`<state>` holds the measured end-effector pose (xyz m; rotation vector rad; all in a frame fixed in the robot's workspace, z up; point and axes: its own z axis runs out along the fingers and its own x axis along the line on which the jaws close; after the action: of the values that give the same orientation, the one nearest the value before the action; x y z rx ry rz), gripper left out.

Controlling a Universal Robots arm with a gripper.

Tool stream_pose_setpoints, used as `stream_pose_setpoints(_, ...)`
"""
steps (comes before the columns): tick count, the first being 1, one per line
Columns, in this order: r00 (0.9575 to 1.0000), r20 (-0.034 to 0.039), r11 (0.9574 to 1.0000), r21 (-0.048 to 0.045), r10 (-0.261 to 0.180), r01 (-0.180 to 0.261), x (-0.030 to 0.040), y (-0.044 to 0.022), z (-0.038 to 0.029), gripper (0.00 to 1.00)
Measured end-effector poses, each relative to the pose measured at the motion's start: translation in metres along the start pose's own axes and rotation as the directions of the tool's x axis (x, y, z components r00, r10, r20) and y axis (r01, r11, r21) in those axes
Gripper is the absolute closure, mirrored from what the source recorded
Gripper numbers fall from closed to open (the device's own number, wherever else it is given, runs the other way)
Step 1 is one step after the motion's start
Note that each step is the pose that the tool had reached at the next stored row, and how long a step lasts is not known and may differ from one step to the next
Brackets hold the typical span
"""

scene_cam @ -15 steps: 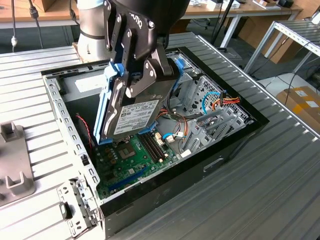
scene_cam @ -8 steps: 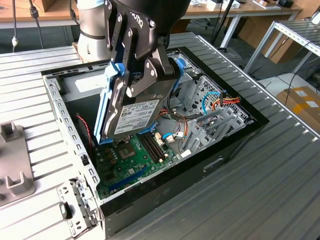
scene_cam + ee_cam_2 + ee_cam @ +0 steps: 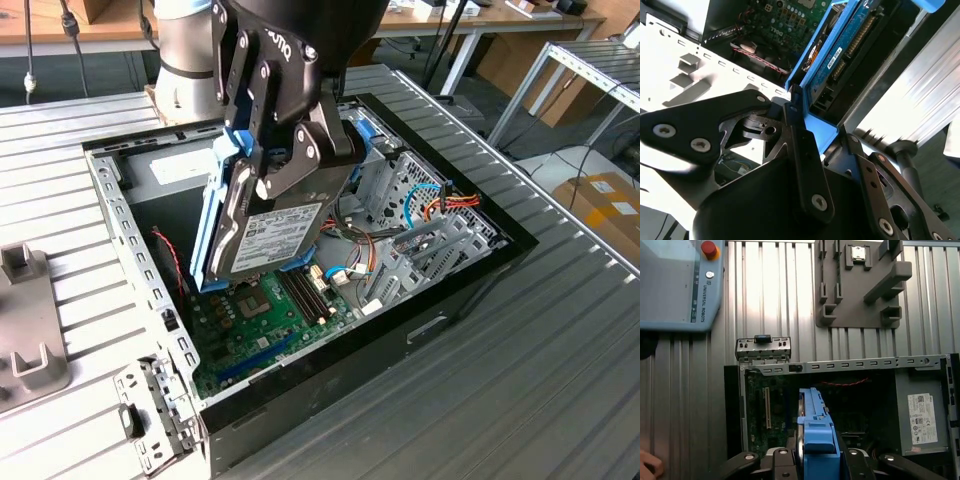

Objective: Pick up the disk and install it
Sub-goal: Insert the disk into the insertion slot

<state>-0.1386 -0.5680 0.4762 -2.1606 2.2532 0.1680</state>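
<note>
The disk [image 3: 278, 238] was held on edge, clamped by the pincer [image 3: 272, 168] above the open computer case [image 3: 470, 290], seemingly for lowering inside.

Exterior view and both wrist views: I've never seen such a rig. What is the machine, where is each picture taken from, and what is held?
A robot arm with a black gripper works over an open computer case lying on a slatted metal table. The exterior view comes from a camera off the arm; both wrist views ride on the arm. The gripper is shut on the disk, a grey drive in blue rails, held tilted above the motherboard. The first wrist view also shows a grey fixture plate on the table.
</note>
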Motion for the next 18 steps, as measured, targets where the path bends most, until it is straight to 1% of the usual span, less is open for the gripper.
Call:
stream_pose_setpoints(12, 1.0, 0.0, 1.0, 0.0001, 0.0, 0.0, 0.0059, -0.013, -0.0009, 0.63)
stream_pose_setpoints(18, 1.0, 0.0, 1.0, 0.0, 0.0, 0.0, 0.0081, -0.0225, -0.0014, 0.63)
